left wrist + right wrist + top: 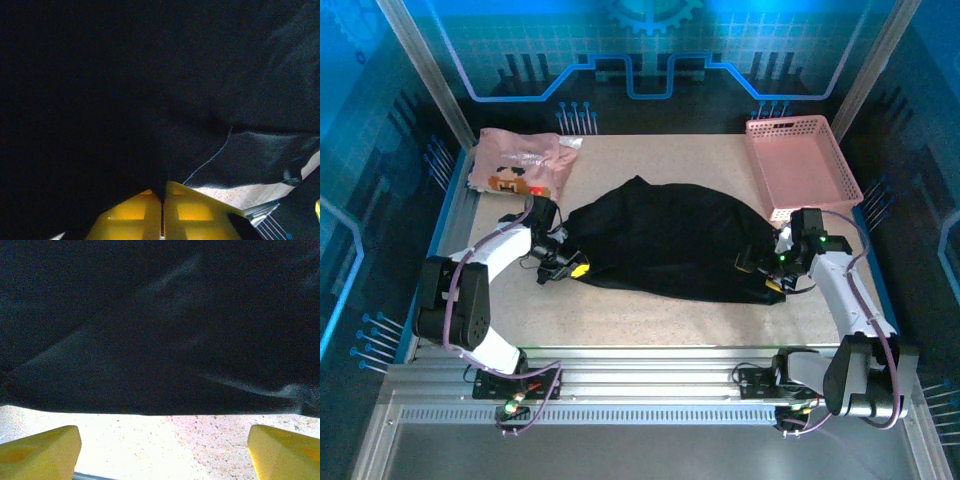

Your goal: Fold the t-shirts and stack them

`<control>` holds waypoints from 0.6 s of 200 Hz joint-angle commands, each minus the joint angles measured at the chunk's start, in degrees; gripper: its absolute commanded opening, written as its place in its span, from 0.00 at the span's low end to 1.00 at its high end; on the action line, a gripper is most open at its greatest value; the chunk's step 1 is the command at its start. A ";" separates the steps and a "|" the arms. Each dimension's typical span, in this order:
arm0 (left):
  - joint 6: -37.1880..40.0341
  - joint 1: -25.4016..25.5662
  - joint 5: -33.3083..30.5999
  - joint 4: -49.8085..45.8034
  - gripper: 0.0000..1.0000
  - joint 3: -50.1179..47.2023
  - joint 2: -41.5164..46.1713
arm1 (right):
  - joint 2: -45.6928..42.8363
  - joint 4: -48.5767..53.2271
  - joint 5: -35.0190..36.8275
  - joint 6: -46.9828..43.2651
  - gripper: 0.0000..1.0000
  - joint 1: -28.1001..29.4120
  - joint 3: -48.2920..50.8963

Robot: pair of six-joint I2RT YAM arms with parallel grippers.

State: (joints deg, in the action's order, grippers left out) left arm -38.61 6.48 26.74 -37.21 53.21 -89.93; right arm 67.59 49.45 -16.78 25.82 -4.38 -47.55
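Observation:
The black t-shirt [660, 240] lies spread and rumpled across the middle of the table. My left gripper [575, 268] is at its left edge; in the left wrist view the yellow fingers [162, 197] are pressed together with black cloth [125, 90] pinched at their tips. My right gripper [770, 280] sits at the shirt's right front corner. Its fingers [161, 436] stand wide apart over bare table, with the shirt's hem [160, 340] just ahead of them and nothing between them. The pale pink t-shirt [520, 165] with the pixel print lies folded at the back left corner.
A pink mesh basket [805, 165] stands at the back right, close behind the right arm. Speckled tabletop [650, 320] runs along the front between the shirt and the metal rail at the arm bases.

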 commanded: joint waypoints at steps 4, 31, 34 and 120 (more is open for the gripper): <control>0.27 -0.42 2.37 -1.35 0.17 0.63 0.73 | -0.27 0.72 -0.41 -0.76 0.88 0.97 0.46; 0.60 -0.42 2.10 -1.19 0.18 -0.19 0.11 | -0.36 0.99 -0.17 -0.99 0.88 0.95 0.45; 0.46 -0.42 2.18 -1.00 0.18 -0.33 0.15 | -0.33 0.97 -0.17 -0.96 0.88 0.95 0.45; 0.46 -0.42 2.14 -1.39 0.08 0.17 0.33 | 0.49 0.56 -0.17 -0.95 0.88 0.98 0.49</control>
State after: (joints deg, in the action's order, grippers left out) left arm -38.70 6.48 27.53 -37.30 53.21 -89.93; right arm 67.61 49.47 -16.75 25.80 -4.38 -47.55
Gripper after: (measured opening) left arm 0.119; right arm 0.877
